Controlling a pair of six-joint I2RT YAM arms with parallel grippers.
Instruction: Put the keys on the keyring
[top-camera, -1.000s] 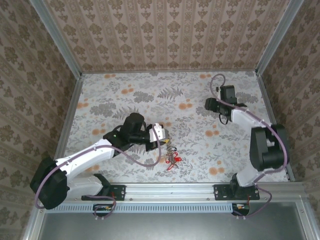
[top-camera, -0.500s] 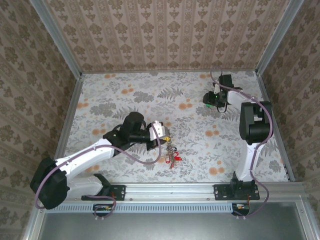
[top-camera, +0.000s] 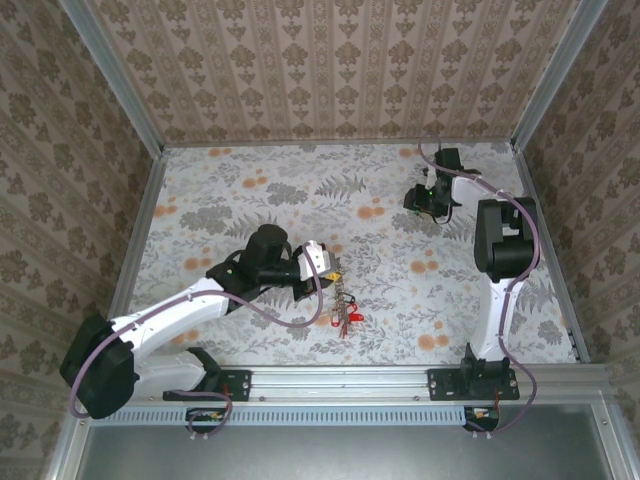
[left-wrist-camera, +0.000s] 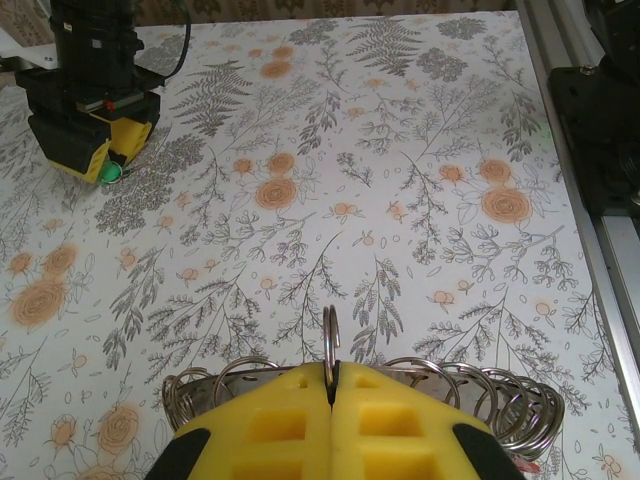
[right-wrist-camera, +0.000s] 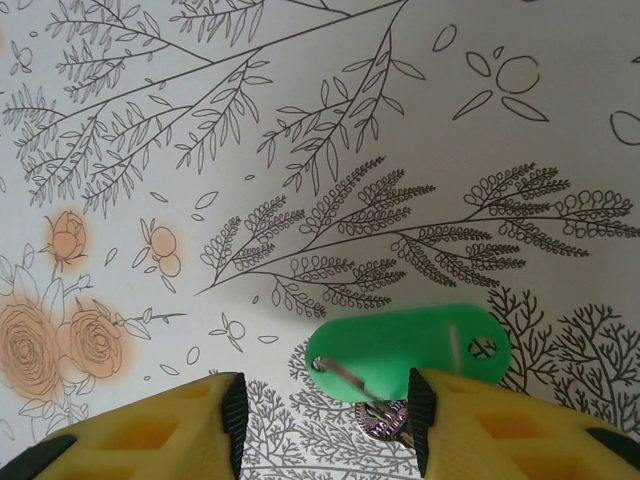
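Top view mostly gives the layout. The left gripper (top-camera: 325, 263) is held near the centre, well above the floral tablecloth (top-camera: 250, 190), with a bunch of keys (top-camera: 347, 318) with red heads trailing off it toward the lower right. The right gripper (top-camera: 424, 197) is way over in the upper right.

The detail is in the wrist cams:
- **Left wrist:** the yellow fingers (left-wrist-camera: 270, 430) are pressed fully together on a thin metal keyring (left-wrist-camera: 330, 335) standing on edge, with more silver rings (left-wrist-camera: 500, 410) fanned out beneath.
- **Right wrist:** the jaws are wide apart and gripping nothing. They straddle a green key tag (right-wrist-camera: 400, 345) lying flat on the cloth, lower middle of frame, with a small silver key (right-wrist-camera: 383, 418) at its lower edge. Can't tell if a finger touches the tag.

That tag is also a green dot under the right gripper, upper left in the left wrist view.
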